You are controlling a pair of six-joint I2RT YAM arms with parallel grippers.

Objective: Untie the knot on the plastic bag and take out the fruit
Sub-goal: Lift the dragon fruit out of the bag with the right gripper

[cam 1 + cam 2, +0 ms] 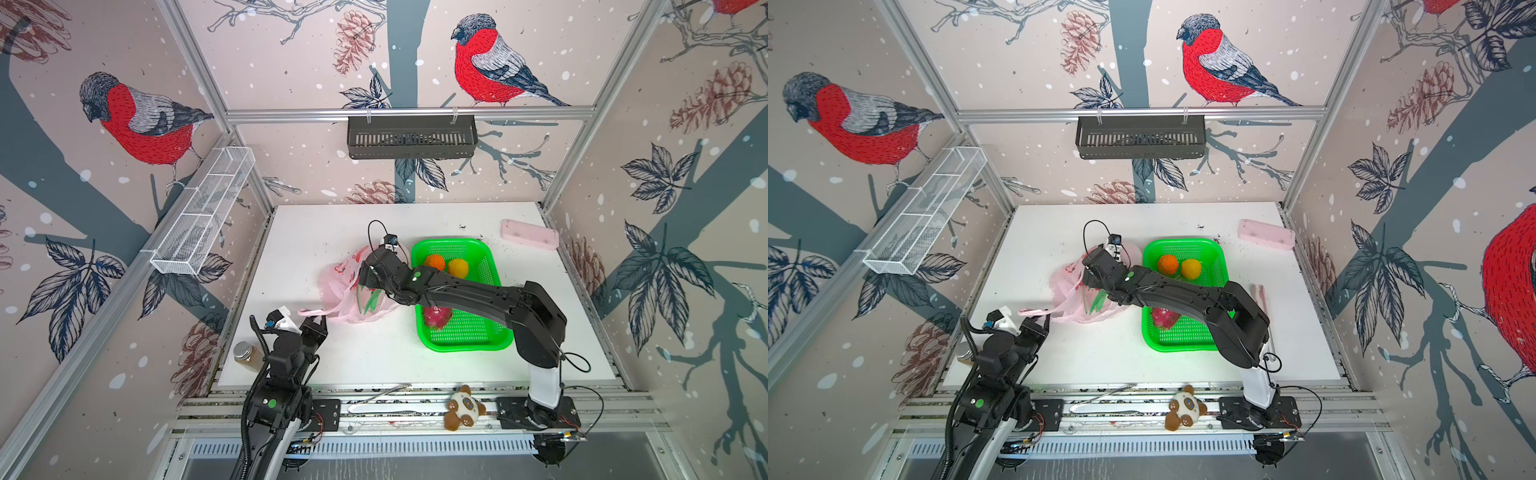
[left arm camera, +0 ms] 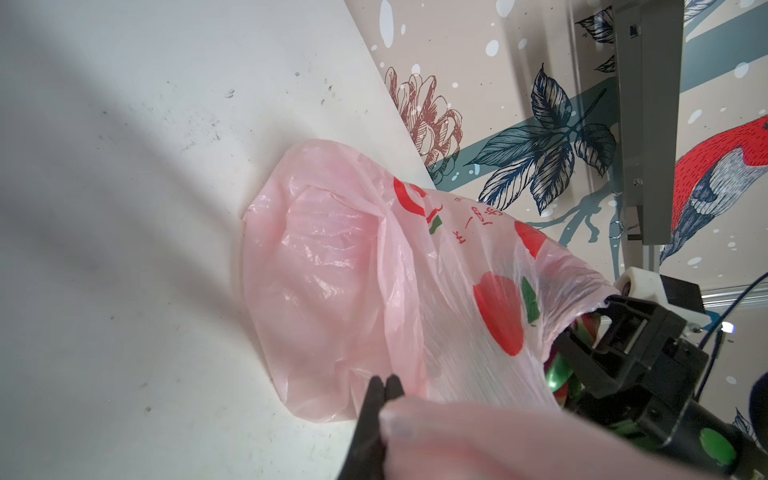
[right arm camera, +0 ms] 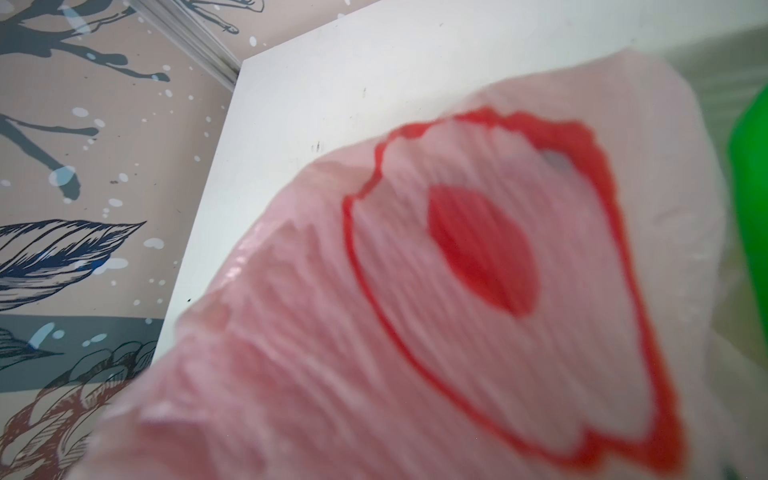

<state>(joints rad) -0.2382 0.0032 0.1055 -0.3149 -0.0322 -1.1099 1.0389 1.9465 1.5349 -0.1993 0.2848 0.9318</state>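
The left gripper (image 1: pixel 318 322) is clenched on one pink handle (image 1: pixel 311 311) of the plastic bag (image 1: pixel 338 282), holding it drawn out on the side away from the green basket (image 1: pixel 453 242). The right gripper (image 2: pixel 594 332) reaches from above the basket into the bag's open mouth, jaws spread wide. Whether they clamp the green-scaled fruit (image 1: pixel 370 301) inside cannot be told. The bag lies just beside the basket, which holds a dark orange (image 1: pixel 434 262), a yellower orange (image 1: pixel 458 267) and a dragon fruit (image 1: pixel 436 318).
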